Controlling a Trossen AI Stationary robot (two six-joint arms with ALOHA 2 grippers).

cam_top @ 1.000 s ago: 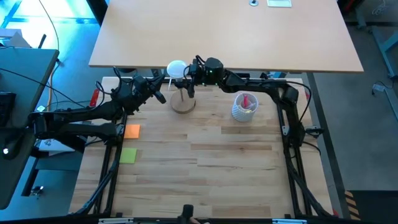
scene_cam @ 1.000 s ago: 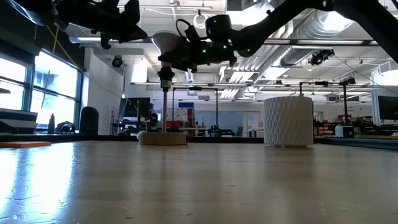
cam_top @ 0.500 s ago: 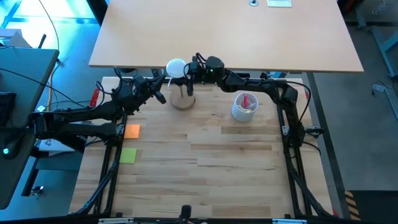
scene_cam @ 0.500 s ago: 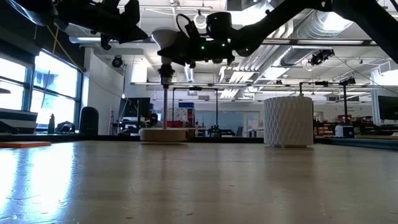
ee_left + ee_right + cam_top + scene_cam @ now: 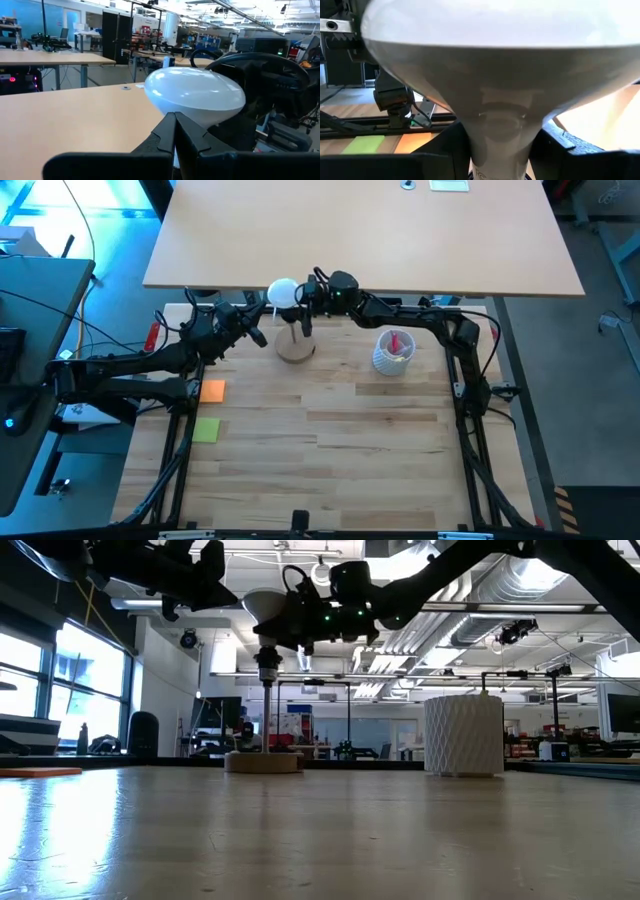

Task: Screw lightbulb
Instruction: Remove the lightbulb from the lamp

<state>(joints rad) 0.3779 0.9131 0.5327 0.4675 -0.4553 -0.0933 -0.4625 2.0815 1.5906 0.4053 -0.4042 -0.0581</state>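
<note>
The white lightbulb (image 5: 283, 290) stands globe up on the black-topped post (image 5: 266, 710) of a round wooden base (image 5: 295, 348), which rests flat on the table. My right gripper (image 5: 303, 303) reaches in level from the table's right and is shut on the bulb under its globe (image 5: 495, 30). My left gripper (image 5: 260, 332) is shut and hangs in the air just left of the bulb, its fingertips (image 5: 175, 122) pointing at the bulb (image 5: 195, 95). The high view shows a gap between them. My right gripper pinches the bulb's narrow neck (image 5: 500, 125) between its two fingers, one on each side, just under the flare of the globe. The fingers come in level from the table's right. The bulb stands upright, its lower end at the socket (image 5: 266, 665) on the post.
A white perforated cup (image 5: 392, 352) with pink items stands right of the base. An orange note (image 5: 212, 390) and a green note (image 5: 206, 430) lie near the left edge. A second pale tabletop (image 5: 360, 230) overhangs the far edge. The near half of the table is free.
My right gripper's fingers have closed in on the bulb's neck, and it has stayed at the post. The bulb remains upright on the post.
</note>
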